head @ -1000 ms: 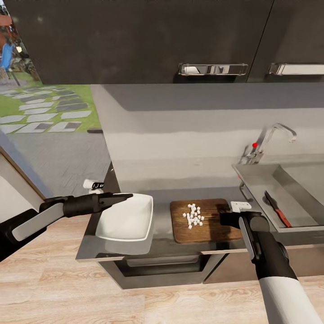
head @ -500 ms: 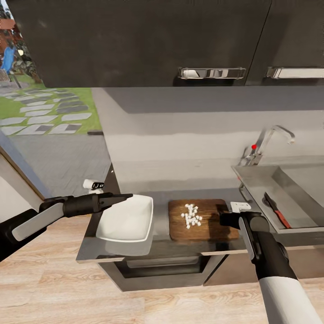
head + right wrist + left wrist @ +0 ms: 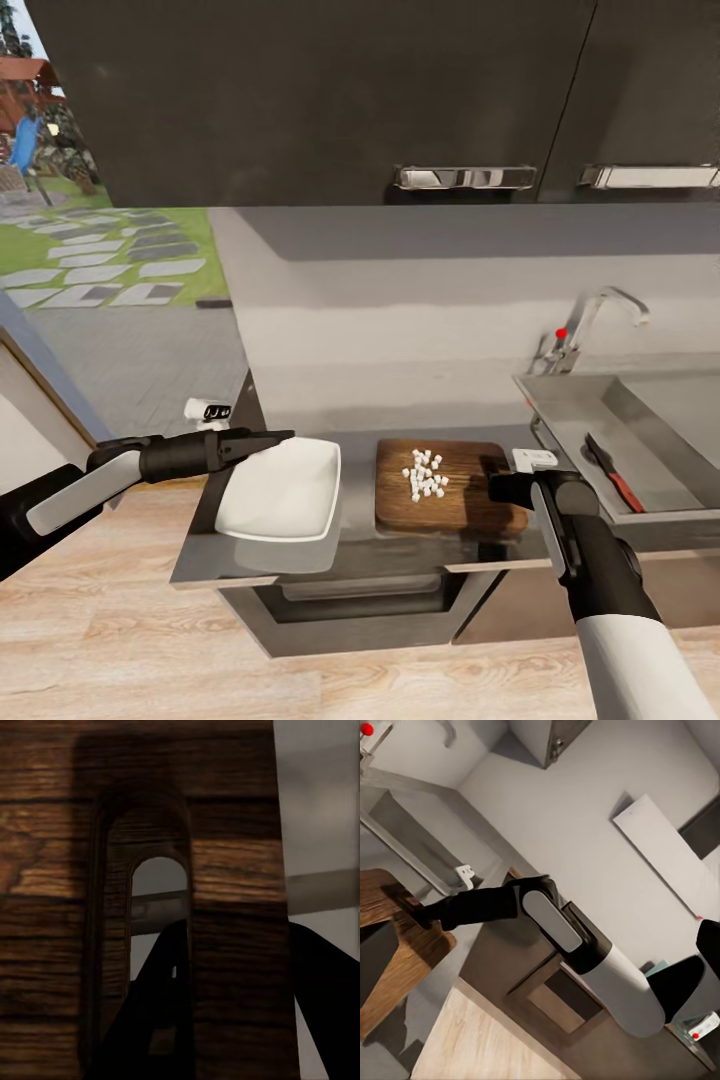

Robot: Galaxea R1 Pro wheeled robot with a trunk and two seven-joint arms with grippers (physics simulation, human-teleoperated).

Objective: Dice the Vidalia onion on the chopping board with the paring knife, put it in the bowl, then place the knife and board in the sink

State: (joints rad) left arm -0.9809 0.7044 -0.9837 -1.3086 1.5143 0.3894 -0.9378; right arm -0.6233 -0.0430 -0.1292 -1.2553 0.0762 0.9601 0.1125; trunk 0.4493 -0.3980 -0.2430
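The dark brown chopping board is held just above the dark grey countertop with several white diced onion pieces on it. My right gripper is shut on the board's slot-handle end. In the right wrist view one finger passes through the slot and the other sits outside the board. The white bowl stands just left of the board, and my left gripper hovers open over its far rim. The red-handled paring knife lies inside the sink.
A chrome tap with a red dot stands behind the sink. Dark wall cabinets hang overhead. An oven front sits below the worktop edge. The counter ends left of the bowl, with pale wood floor beyond.
The head camera has shifted slightly, so the whole picture sits a bit differently. The board has risen slightly with my right gripper; the bowl and the knife keep their places.
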